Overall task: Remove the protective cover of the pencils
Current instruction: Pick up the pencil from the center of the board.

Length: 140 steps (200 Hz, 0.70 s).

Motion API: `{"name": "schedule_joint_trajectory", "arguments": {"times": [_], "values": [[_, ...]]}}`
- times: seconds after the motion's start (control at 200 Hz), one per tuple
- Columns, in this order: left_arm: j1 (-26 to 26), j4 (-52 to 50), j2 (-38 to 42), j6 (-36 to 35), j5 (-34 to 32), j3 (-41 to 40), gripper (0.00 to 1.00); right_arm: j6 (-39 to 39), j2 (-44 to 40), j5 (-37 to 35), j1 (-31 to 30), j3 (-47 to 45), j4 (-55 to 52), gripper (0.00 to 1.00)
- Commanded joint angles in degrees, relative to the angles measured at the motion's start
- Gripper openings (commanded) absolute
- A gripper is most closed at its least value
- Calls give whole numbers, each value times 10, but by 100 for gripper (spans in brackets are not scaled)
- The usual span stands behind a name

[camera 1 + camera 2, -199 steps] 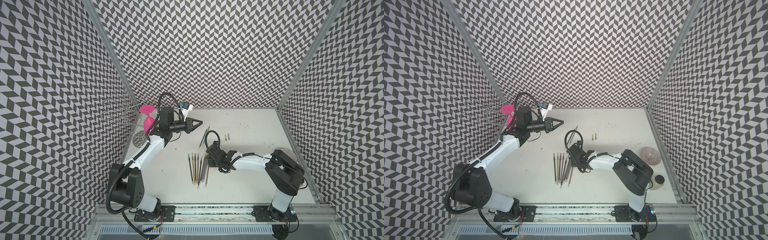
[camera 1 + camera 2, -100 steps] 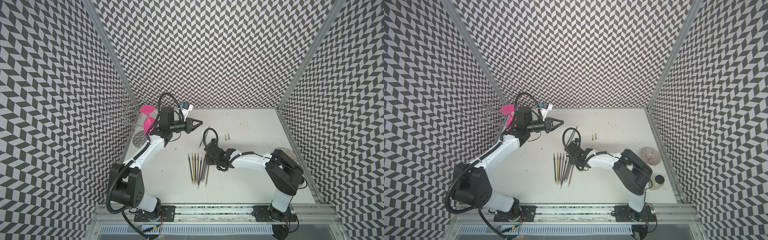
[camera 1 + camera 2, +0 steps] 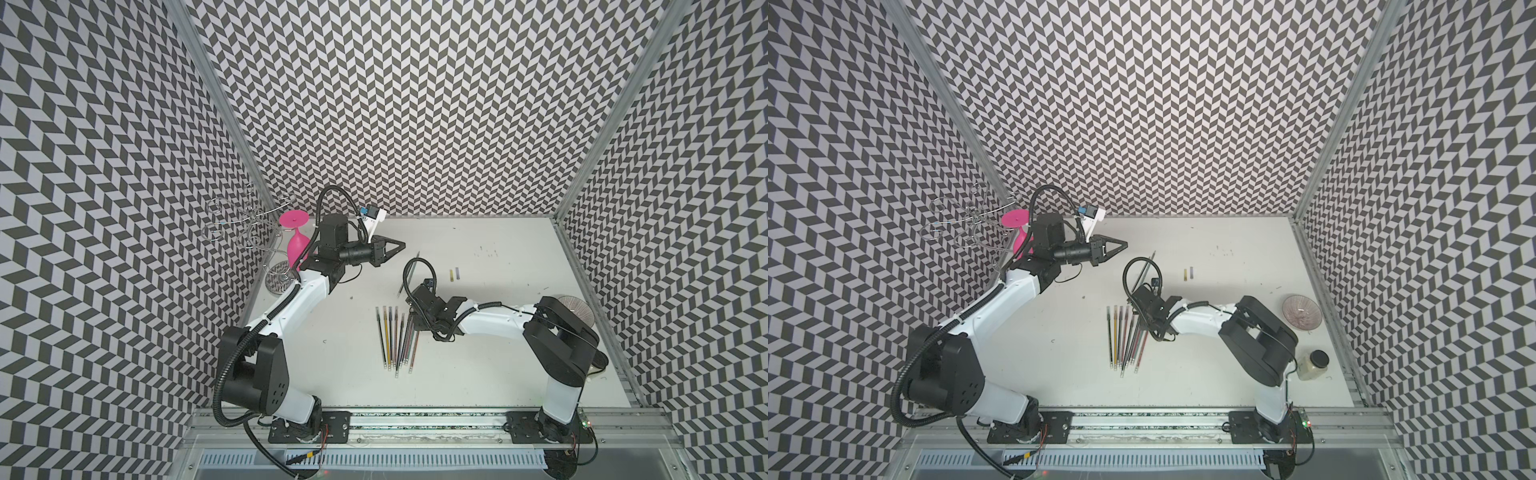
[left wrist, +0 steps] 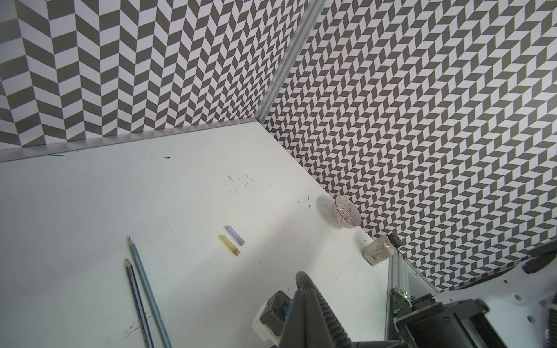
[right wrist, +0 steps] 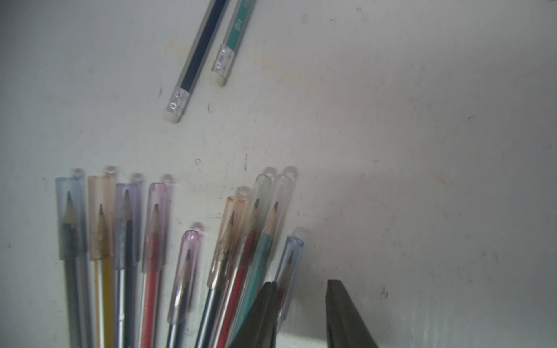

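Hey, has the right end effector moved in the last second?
Yes. Against the pencils lying still in a top view, the right end effector has edged toward their capped tips and the back wall.

Pencils (image 5: 149, 289) blurred, lower bodies off-frame

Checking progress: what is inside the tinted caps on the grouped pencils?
A sharpened pencil tip shows through each clear cap. The blue cap has its lower end partly hidden behind the right tool.
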<state>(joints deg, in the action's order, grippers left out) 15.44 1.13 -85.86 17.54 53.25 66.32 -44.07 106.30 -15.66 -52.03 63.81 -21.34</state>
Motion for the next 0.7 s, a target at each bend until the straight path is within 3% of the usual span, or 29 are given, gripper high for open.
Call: {"name": "schedule_joint_trajectory", "arguments": {"times": [0.0, 0.696], "values": [[-2, -4, -5, -4, 1, 6, 3, -13, 5, -23, -4, 5, -15, 29], [-3, -5, -5, -4, 1, 6, 2, -11, 25, -11, -4, 21, -16, 29]]}}
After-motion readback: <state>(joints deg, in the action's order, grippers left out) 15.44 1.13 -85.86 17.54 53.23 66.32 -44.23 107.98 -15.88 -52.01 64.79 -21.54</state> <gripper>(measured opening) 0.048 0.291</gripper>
